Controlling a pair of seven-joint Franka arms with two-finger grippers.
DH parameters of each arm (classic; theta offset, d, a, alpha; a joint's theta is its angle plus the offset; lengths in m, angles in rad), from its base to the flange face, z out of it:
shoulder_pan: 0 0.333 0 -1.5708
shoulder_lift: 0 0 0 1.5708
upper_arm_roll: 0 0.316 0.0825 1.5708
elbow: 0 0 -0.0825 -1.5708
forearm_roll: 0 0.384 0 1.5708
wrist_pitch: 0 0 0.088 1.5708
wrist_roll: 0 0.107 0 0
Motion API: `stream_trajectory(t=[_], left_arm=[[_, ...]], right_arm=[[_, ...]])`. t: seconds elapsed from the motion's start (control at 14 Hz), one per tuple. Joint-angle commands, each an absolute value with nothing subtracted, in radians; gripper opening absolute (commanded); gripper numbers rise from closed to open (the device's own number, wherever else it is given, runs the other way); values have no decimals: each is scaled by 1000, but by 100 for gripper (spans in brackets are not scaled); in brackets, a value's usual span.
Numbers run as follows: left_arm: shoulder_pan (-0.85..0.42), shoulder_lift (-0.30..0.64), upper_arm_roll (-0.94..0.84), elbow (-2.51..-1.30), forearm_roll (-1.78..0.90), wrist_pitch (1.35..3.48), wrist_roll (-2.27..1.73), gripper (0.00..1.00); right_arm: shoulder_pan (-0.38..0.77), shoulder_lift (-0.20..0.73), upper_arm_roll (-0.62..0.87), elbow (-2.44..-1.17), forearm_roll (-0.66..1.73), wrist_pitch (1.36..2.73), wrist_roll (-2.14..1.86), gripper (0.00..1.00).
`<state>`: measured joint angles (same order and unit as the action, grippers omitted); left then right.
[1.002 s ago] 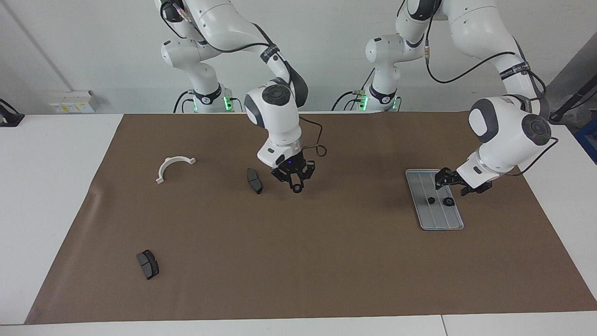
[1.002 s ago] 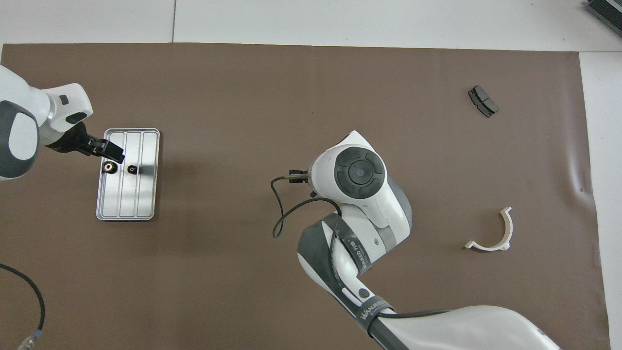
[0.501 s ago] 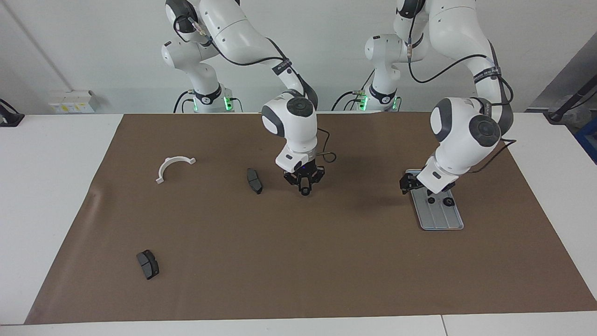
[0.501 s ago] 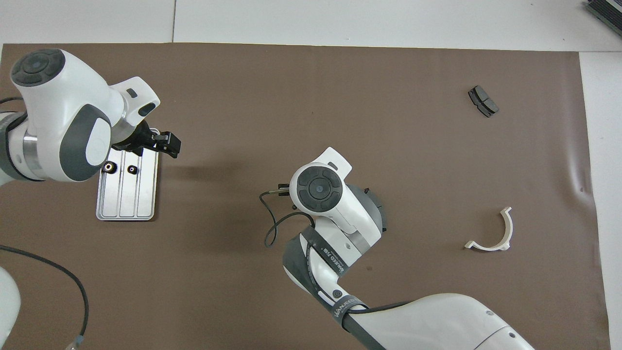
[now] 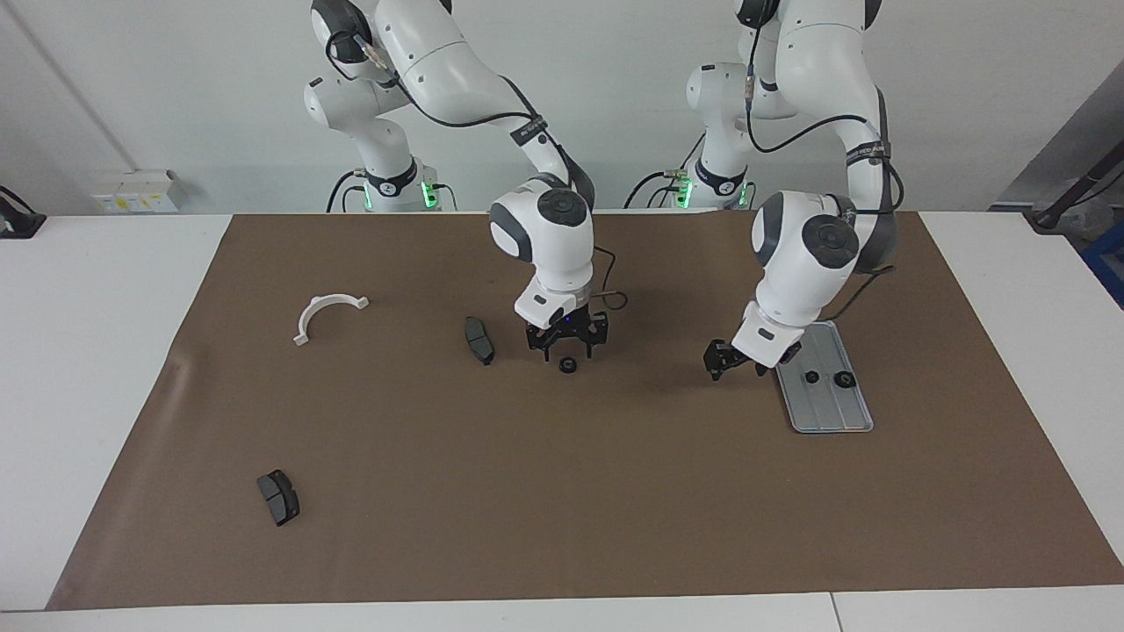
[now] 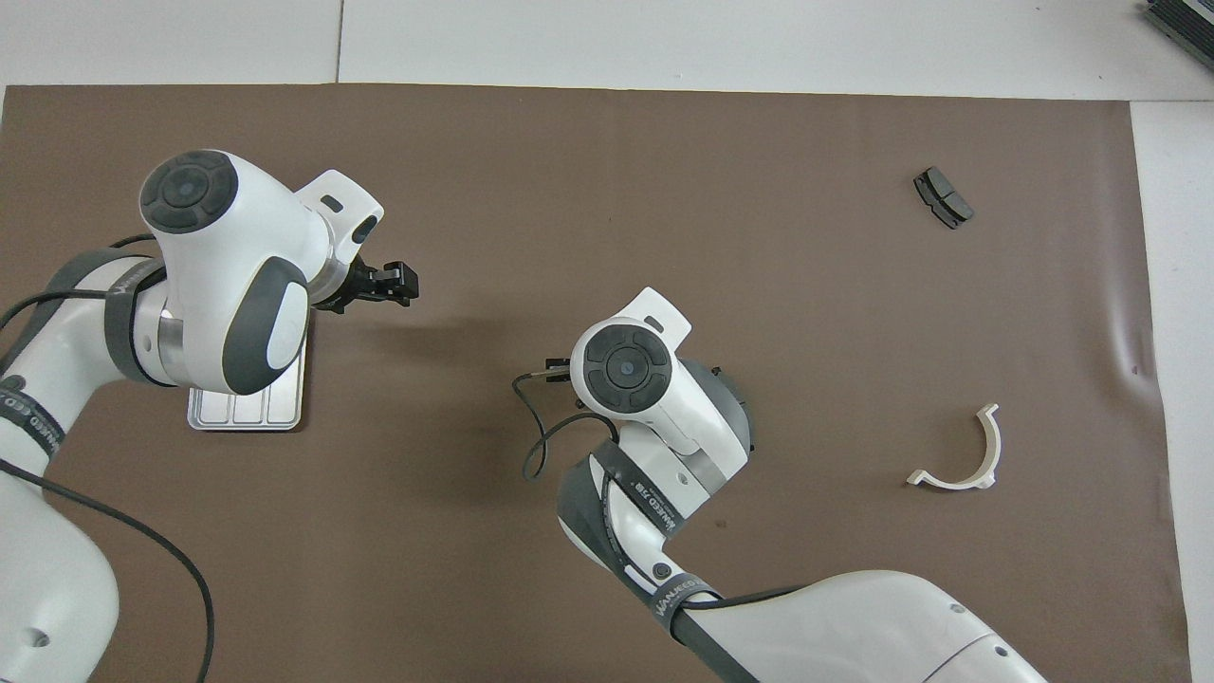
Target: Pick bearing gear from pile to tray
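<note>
Mat (image 5: 562, 491) is covering most of the table, and everything is lying on it. The tray (image 5: 825, 408) is sitting at the left arm's end, its long axis running away from the robots, and two black rings (image 5: 812, 377) are already resting in it, side by side.

The left gripper (image 5: 720, 364) is hanging low over bare mat just beside the tray's edge, on the side toward the table's middle. Its fingers are standing apart and carrying nothing. The right gripper (image 5: 567, 349) is pointing straight down over the middle of the mat, fingers spread wide and empty.

The white bracket (image 5: 327, 314) and one brake pad (image 5: 278, 497) are lying well off toward the right arm's end. A second pad (image 5: 479, 340) is lying near the right gripper.

The ring (image 5: 568, 363) is the piece that matters – it is lying flat on the mat directly beneath the right gripper, between the two spread fingertips and seemingly clear of both. From above, the right wrist is hiding it.

So the right gripper is by far the nearer. A short, straight descent looks enough for it, while the left gripper would be travelling sideways toward the right arm's end. Being round, the ring is offering no long axis – any wrist turn should serve.
</note>
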<state>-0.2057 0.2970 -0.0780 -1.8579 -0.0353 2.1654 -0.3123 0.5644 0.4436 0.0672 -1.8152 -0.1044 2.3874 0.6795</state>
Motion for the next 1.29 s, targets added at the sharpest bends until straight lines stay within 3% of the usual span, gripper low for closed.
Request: stream_trajectory(t=[0.0, 0.21, 0.57, 1.22], left_arm=[[-273, 264, -63, -1919, -38, 2207, -380, 85], [-343, 317, -63, -1921, -38, 2333, -497, 80], [-465, 371, -63, -1910, -40, 2416, -682, 80], [-591, 425, -60, -1804, -41, 2327, -822, 79]], right_arm=[[482, 353, 67, -1827, -129, 2372, 692, 100], [394, 284, 67, -1827, -129, 2333, 674, 100], [281, 224, 68, -1786, -127, 2228, 580, 100], [124, 52, 68, -1772, -78, 2014, 359, 100]])
